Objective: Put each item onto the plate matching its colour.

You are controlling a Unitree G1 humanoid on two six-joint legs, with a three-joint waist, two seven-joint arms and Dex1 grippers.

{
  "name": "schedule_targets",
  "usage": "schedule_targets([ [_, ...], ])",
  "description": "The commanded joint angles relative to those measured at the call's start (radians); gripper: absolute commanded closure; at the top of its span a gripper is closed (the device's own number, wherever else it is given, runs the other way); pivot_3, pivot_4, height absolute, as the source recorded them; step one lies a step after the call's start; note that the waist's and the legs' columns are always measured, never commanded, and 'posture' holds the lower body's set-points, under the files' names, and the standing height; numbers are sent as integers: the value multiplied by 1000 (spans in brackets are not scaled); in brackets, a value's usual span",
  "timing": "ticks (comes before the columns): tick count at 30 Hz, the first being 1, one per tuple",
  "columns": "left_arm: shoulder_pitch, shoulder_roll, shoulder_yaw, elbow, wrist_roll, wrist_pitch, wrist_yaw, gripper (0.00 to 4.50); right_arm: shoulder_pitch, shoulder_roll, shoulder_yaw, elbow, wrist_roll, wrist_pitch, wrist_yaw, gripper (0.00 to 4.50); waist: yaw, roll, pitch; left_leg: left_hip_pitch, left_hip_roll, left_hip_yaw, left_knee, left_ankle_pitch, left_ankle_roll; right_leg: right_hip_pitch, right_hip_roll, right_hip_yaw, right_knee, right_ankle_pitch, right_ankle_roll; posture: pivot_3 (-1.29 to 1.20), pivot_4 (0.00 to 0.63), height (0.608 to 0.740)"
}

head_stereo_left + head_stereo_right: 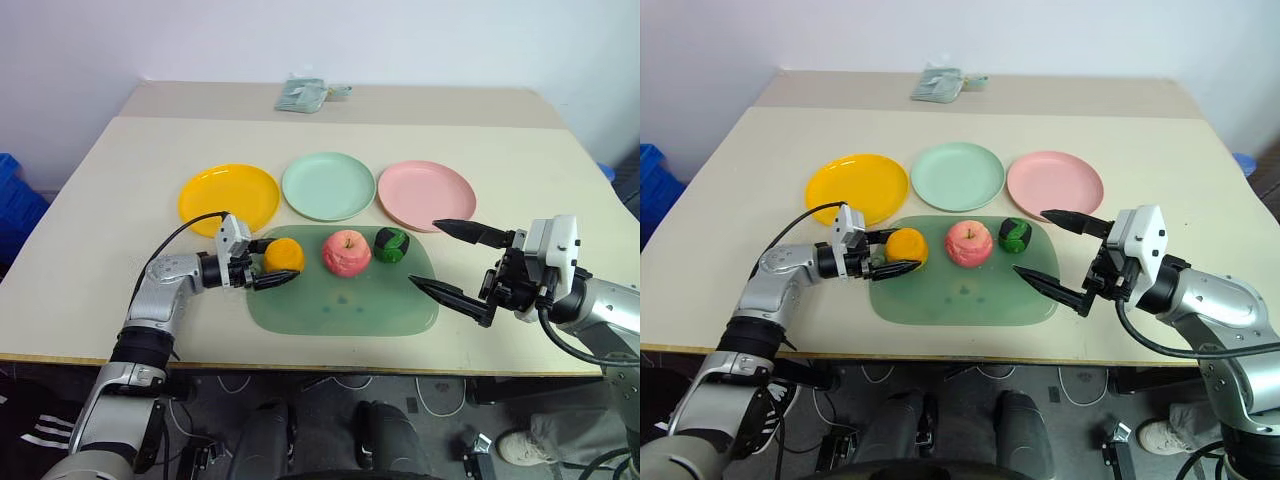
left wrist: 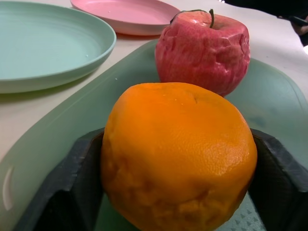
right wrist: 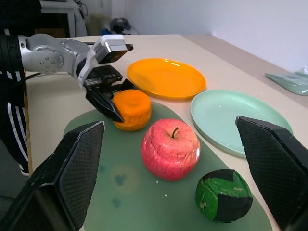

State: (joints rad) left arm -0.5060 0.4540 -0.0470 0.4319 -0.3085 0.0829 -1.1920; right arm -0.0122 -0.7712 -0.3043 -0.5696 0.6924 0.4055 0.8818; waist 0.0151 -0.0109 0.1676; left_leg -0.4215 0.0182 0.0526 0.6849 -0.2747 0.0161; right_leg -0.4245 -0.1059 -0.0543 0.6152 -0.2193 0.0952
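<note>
Nothing sorted yet: all three fruits sit on the translucent green rounded-rectangle mat (image 1: pixel 340 300) at the near edge of the pale beige surface (image 1: pixel 100 200), and all three plates are bare. Left hand (image 1: pixel 272 263), nearest the mat's left end, has its two black fingers set on either side of the round orange (image 1: pixel 284 254); the left wrist view shows both fingers against the dimpled, slightly flattened peel, fruit resting on the mat, so I judge the grip just forming and the lift not begun. Right hand (image 1: pixel 452 261) hovers beside the mat's right end, fingers spread wide, holding nothing. Mid-mat: pink-red apple (image 1: pixel 346 252), matte, wrinkled skin, short stem, upright. Just beside it, the smaller dark green lumpy fruit with black patches (image 1: pixel 391 244). Beyond the mat, a row of shallow round plastic plates, smooth with raised rims: yellow-orange plate (image 1: pixel 229 197) closest to the orange, pale mint green plate (image 1: pixel 328 185) in the middle, pink plate (image 1: pixel 427 194) on the right. Three placements remain. Far edge: a clear plastic packet with grey-green contents (image 1: pixel 303 93).
</note>
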Motion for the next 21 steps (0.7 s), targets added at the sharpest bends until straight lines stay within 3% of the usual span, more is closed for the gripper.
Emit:
schedule_targets([
  [1,-22,-3,35,-21,-28,26,24,1230,-8,-15,-35,-32,16,-5,-4,0,-1,0,0,0,0,0,0,0,0,0,0,0,0,0,0,0,150,740],
  [7,-152,-6,174,58,-75,103,224,1230,-26,-14,-22,-16,12,-5,-3,0,0,-1,1,0,0,-1,0,0,0,0,1,0,1,0,0,0,150,740],
  [14,-298,-1,234,326,50,-12,547,1230,-123,26,17,55,-39,-18,-72,0,-4,-2,1,0,-2,0,0,0,0,0,1,0,1,4,8,0,150,740],
  [21,-315,-8,241,434,62,-16,572,1230,-152,42,38,79,-73,-32,-84,0,1,-3,2,-1,-2,0,0,0,0,0,1,0,0,5,9,0,150,740],
])
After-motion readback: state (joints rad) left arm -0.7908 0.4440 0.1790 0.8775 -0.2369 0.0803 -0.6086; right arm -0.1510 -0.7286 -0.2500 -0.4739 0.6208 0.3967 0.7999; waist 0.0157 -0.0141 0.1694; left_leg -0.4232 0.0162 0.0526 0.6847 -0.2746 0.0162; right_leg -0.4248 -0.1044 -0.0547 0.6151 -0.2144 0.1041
